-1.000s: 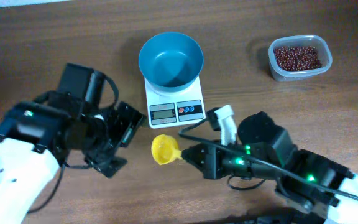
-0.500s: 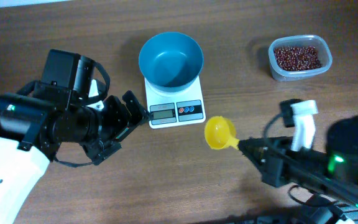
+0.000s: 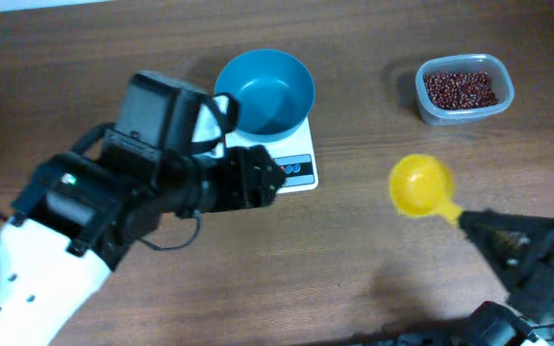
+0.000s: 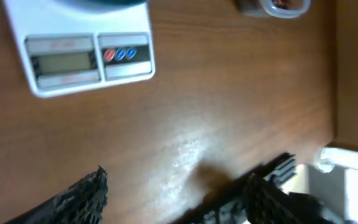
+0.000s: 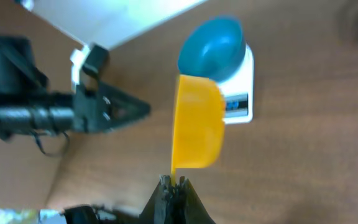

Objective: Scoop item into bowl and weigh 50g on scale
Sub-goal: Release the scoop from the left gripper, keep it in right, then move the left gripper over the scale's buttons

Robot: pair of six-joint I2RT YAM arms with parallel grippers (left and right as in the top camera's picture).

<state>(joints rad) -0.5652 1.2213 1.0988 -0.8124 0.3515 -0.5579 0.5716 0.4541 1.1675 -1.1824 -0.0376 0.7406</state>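
At scale [image 3: 301, 154] front edge, left pincer [image 3: 265, 179]

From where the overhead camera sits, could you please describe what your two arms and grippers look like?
The left arm has a white shell toward its base, then black boxy housings with looping black cables and a small green light. The left gripper is black with ridged fingers. The right arm and right gripper are black, the gripper narrowing to a slim tip.
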